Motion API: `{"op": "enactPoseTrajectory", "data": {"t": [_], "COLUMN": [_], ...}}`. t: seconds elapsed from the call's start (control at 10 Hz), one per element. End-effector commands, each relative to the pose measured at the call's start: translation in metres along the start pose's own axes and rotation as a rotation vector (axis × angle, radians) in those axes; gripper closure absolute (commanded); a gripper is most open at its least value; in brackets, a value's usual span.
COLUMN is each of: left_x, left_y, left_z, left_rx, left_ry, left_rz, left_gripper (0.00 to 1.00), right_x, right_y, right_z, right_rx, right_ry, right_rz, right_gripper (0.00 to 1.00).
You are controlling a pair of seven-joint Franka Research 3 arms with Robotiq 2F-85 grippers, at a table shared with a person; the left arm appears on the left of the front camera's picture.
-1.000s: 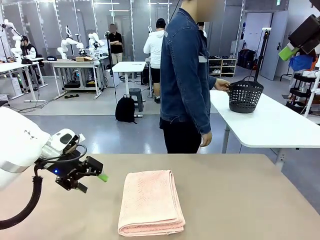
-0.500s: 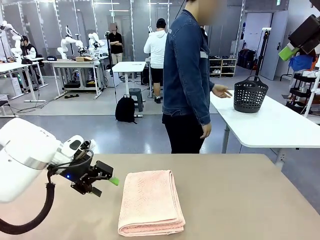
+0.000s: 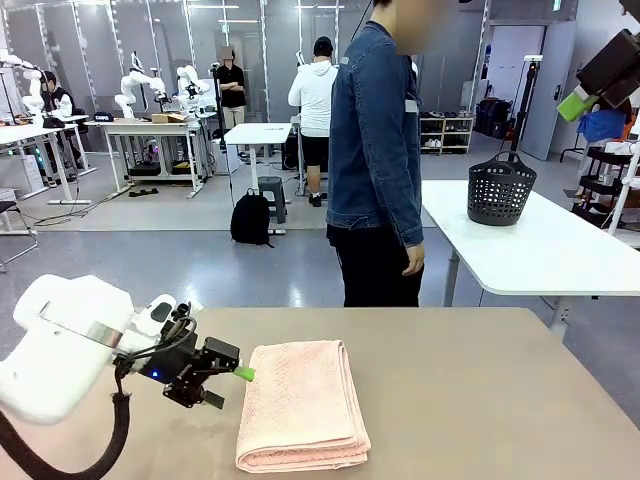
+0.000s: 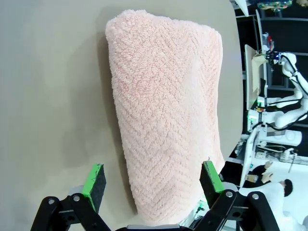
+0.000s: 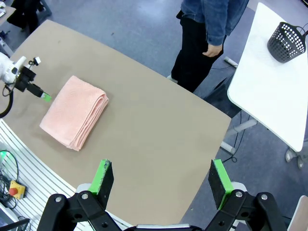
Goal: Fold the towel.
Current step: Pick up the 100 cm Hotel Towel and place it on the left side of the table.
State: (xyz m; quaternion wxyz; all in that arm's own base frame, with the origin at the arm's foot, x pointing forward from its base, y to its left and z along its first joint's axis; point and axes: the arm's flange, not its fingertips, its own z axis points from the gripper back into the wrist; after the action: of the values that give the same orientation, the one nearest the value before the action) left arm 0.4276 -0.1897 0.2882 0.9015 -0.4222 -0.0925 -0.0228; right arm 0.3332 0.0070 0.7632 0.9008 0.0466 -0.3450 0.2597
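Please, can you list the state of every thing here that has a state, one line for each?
Towel: folded, lying flat on the table, not held.
Left gripper: jaws open, low beside the towel's edge, holding nothing.
Right gripper: jaws open, high above the table, holding nothing.
Basket: upright on the white table behind, handle up.

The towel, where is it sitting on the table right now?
In the front view the towel lies folded on the tan table, a little left of centre near the robot's edge, with the left end effector open just beside its left side.
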Motion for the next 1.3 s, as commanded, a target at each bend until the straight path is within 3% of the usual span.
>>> {"op": "enactPoseTrajectory", "data": {"t": [0.0, 0.6, 0.9, 1.0, 1.2], "left_x": [0.006, 0.018, 0.017, 0.017, 0.018], "left_y": [0.011, 0.021, 0.020, 0.020, 0.020], "left_z": [-0.025, -0.056, -0.059, -0.058, -0.054], "left_rx": [-0.069, -0.205, -0.199, -0.195, -0.189], "left_ry": [-0.016, -0.002, 0.014, 0.012, 0.007], "left_rz": [-0.001, 0.060, 0.054, 0.051, 0.046], "left_gripper": [0.00, 0.00, 0.93, 1.00, 1.00], "right_x": [-0.001, -0.001, -0.001, -0.001, -0.001], "right_y": [0.000, 0.000, 0.000, 0.000, 0.000], "right_z": [0.000, 0.000, 0.000, 0.000, 0.000], "right_rx": [-0.004, -0.004, -0.004, -0.004, -0.004], "right_ry": [0.001, 0.001, 0.001, 0.001, 0.001], "right_rz": [-0.008, -0.008, -0.008, -0.008, -0.008], "right_gripper": [0.00, 0.00, 0.00, 0.00, 0.00]}}
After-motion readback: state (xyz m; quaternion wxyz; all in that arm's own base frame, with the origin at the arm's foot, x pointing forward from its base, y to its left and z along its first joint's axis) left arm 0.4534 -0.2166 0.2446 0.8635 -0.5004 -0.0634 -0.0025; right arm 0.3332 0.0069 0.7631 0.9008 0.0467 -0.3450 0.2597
